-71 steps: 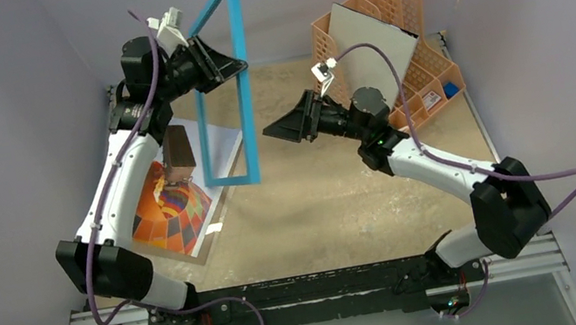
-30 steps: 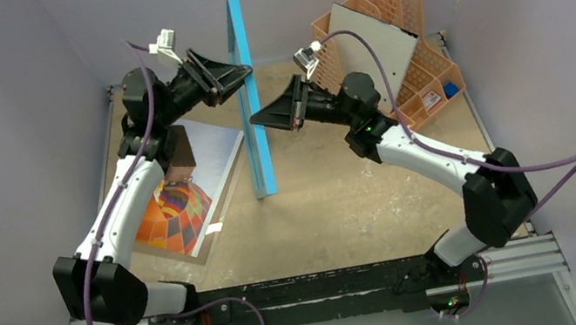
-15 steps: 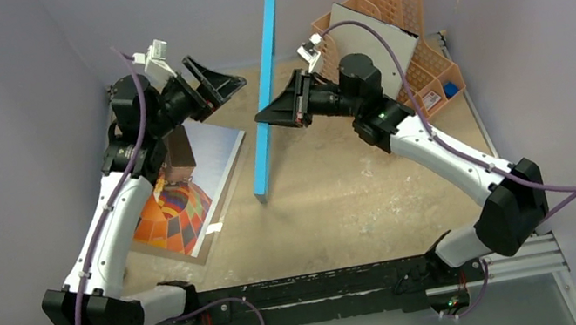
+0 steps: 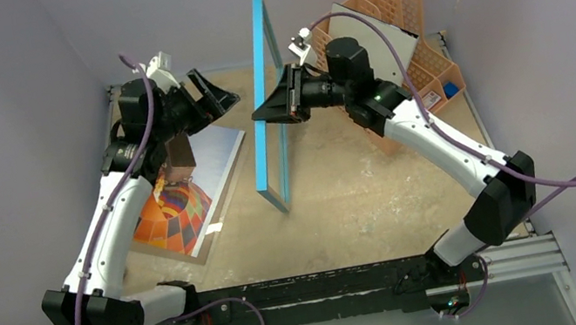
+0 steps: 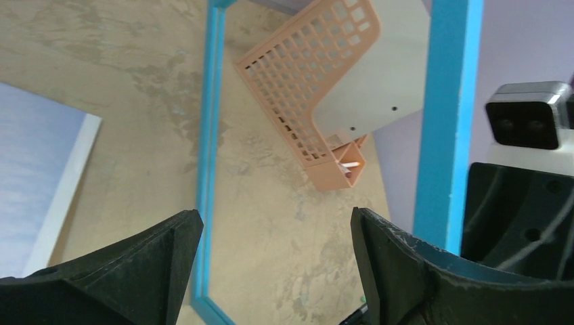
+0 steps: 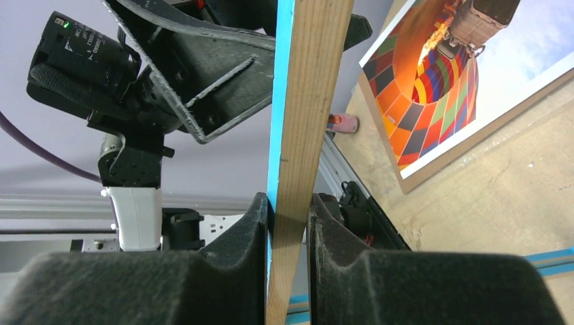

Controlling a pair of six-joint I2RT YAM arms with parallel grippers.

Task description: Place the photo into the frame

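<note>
The blue frame stands on edge in the middle of the table, its lower corner near the tabletop. My right gripper is shut on its upper long side; in the right wrist view both pads press the light wood rim, with the gripper closed around it. My left gripper hangs open just left of the frame, apart from it. Through its spread fingers I see the frame's blue bars. The balloon photo lies flat at the left, partly under my left arm; it also shows in the right wrist view.
An orange lattice organiser stands at the back right with a grey-white board leaning in it. A brown backing edge shows under the photo. Purple walls close in the back and both sides.
My left gripper opened, let go of the frame and drew back to the left. The right gripper now holds the frame alone and has swung it so more of its face shows.
</note>
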